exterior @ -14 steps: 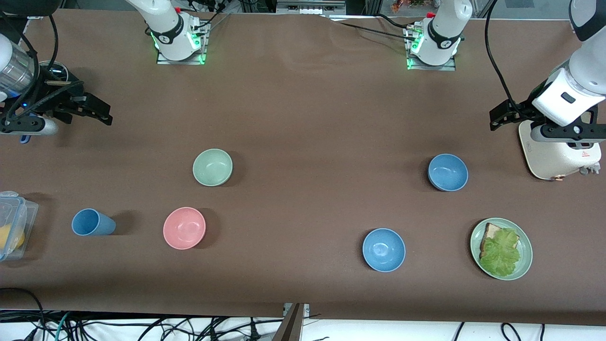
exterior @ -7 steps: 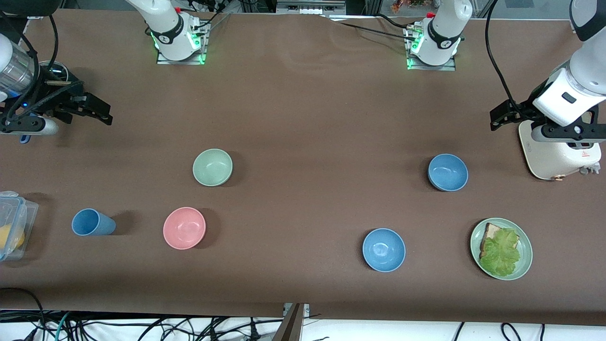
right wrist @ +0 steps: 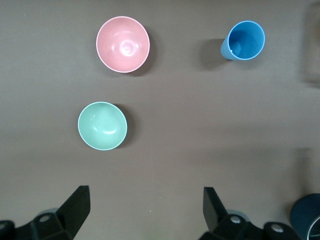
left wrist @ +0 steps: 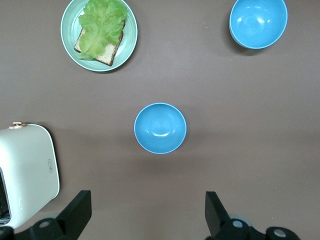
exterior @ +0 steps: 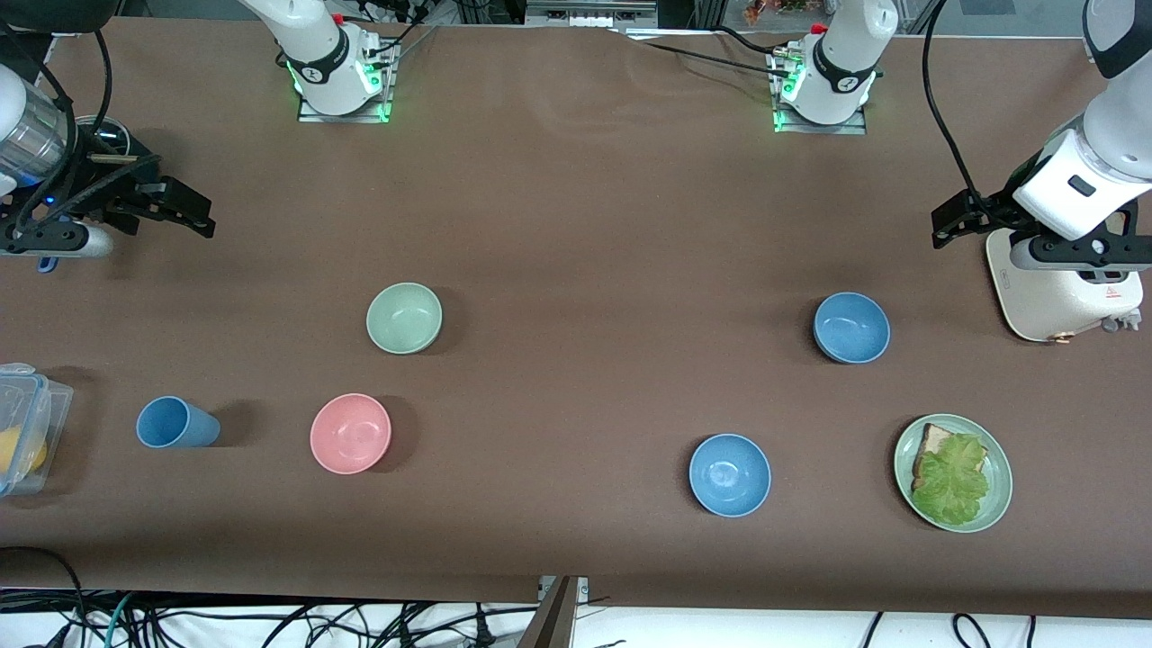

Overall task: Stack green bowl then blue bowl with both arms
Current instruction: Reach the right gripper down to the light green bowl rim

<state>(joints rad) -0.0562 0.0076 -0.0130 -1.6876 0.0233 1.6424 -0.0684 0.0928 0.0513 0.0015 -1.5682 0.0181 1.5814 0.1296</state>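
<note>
- The left arm's white wrist block (exterior: pixel 1075 184), up over the toaster (exterior: pixel 1062 292) at the left arm's end of the surface, has stayed practically still. A second ago it covered just as much of the toaster's top.
- Over the last half-second, too, the arm shows no shift.
- The left claw (exterior: pixel 954 225) has stayed as still as the wrist.
- The right arm's wrist (exterior: pixel 27 135) has eased very slightly toward the middle of the surface, and the right claw (exterior: pixel 184 216) has shifted only by a trace.
</note>
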